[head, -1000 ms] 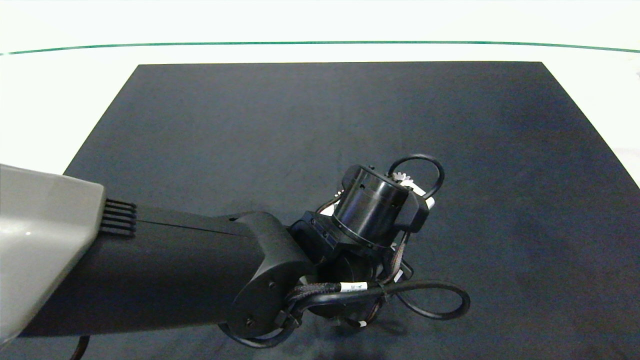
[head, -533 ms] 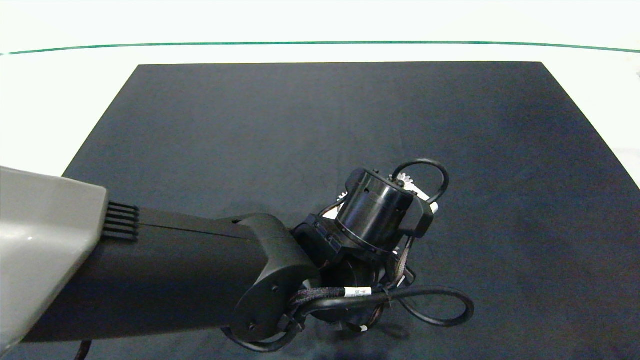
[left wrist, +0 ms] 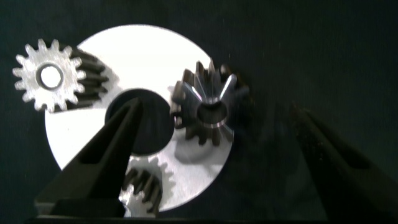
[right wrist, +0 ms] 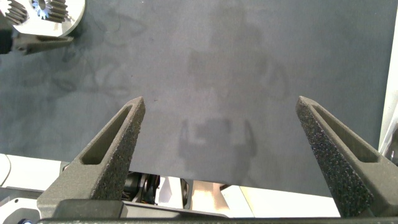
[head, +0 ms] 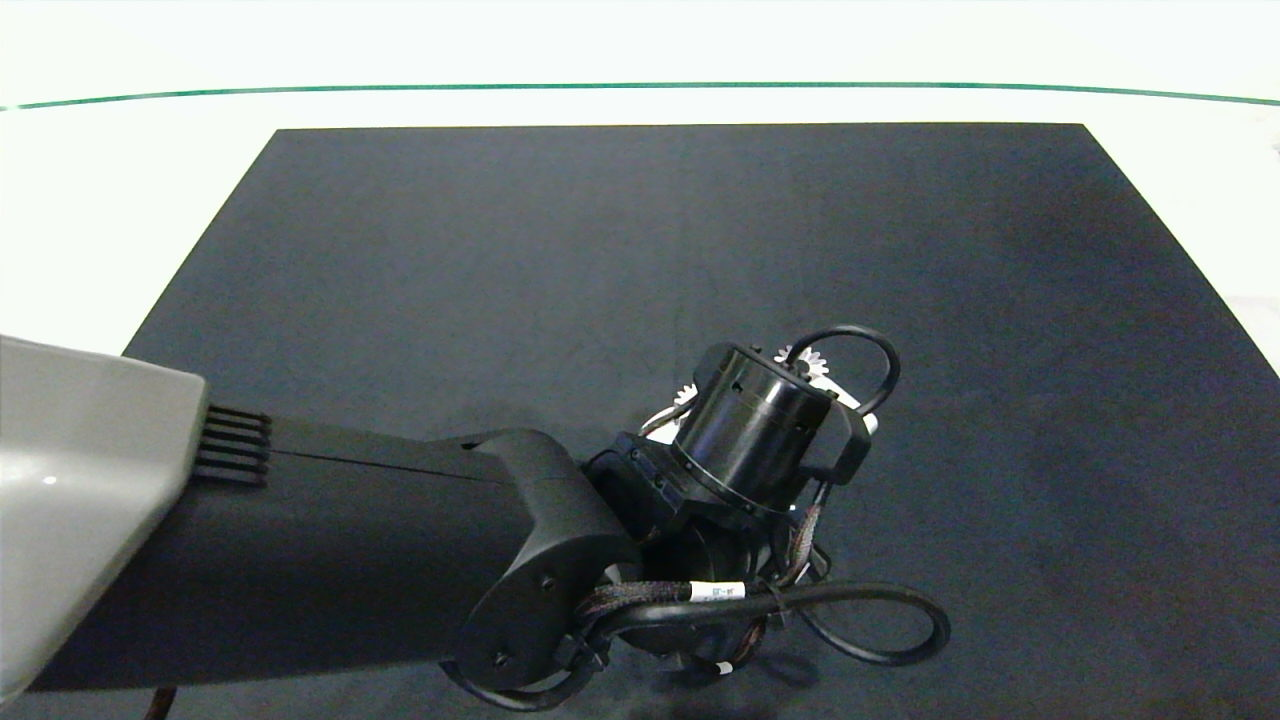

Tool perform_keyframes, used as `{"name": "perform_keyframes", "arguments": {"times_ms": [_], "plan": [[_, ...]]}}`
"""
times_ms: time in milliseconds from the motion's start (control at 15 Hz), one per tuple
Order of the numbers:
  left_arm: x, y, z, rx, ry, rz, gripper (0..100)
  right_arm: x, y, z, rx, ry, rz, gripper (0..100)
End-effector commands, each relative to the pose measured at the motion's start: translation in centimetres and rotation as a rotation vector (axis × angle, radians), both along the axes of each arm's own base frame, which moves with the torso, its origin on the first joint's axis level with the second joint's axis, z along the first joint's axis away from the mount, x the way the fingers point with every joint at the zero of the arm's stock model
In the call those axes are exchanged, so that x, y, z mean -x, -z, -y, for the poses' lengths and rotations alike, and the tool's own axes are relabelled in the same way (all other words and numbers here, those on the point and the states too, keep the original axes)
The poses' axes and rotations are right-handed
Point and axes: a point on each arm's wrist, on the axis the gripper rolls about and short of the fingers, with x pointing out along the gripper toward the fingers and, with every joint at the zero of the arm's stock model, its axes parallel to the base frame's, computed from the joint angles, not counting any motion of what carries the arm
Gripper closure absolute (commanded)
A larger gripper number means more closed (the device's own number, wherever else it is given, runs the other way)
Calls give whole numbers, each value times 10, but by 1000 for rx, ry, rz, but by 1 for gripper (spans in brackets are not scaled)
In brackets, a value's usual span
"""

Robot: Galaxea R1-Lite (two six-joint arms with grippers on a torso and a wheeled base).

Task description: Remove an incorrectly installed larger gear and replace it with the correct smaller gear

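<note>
I hold the left claw point(left wrist: 214, 158) spread wide above the smaller gear point(left wrist: 210, 104), just set on the round plate point(left wrist: 140, 62) beside a small gear point(left wrist: 50, 75); removal looks done, next calling for rising and moving away, right claw point(right wrist: 217, 155) open, parked aside.

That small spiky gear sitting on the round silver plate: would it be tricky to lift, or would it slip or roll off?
The smaller gear looks like solid metal, so probably stiff and heavy for its size. Its shiny flaring teeth might slip against the open left gripper fingers. It seems to lie flat on the silver plate, so rolling appears unlikely.
</note>
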Motion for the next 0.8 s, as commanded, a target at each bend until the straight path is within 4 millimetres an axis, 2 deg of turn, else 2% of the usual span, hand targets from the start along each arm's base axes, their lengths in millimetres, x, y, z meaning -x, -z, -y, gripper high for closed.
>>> {"name": "perform_keyframes", "arguments": {"times_ms": [67,333,533,800], "plan": [[10,-29,-17,62,-13,27,0,0,1,0,2,1,-6,0],[20,-53,-40,87,-31,35,0,-1,1,0,3,2,-9,0],[19,-56,-42,97,-38,44,0,-1,1,0,3,4,-8,0],[7,-58,-46,94,-65,60,0,-1,1,0,3,2,-11,0]]}}
